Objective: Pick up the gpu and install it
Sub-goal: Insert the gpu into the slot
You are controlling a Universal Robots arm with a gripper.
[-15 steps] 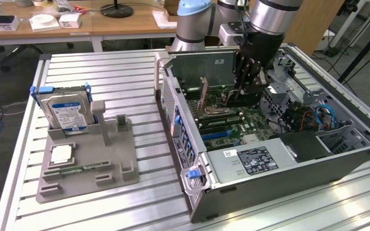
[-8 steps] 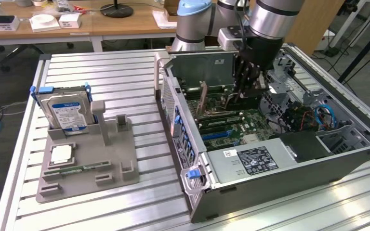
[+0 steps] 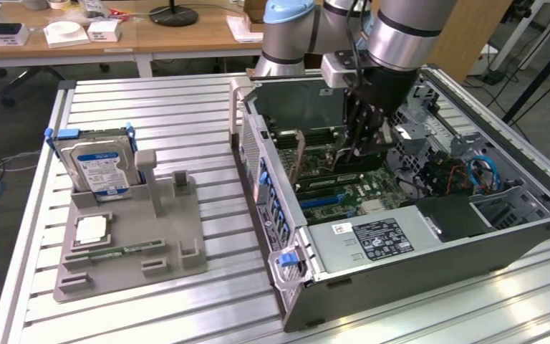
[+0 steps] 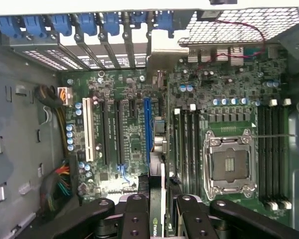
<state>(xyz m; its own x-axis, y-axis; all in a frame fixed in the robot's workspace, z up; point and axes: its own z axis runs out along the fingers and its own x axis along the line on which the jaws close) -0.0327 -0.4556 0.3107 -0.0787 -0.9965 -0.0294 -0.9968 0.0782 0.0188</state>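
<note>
1. Slatted desk [image 3: 160, 100] carrying open PC case [image 3: 428, 265].
2. Hand [image 4: 160, 201] clamped on gpu [image 4: 155, 224], held edge-on inside case, above motherboard [image 4: 124, 149], close to blue slot [image 4: 147, 129].
3. Probably light, stiff, fragile: best gripped by board edges, not cooler.
</note>
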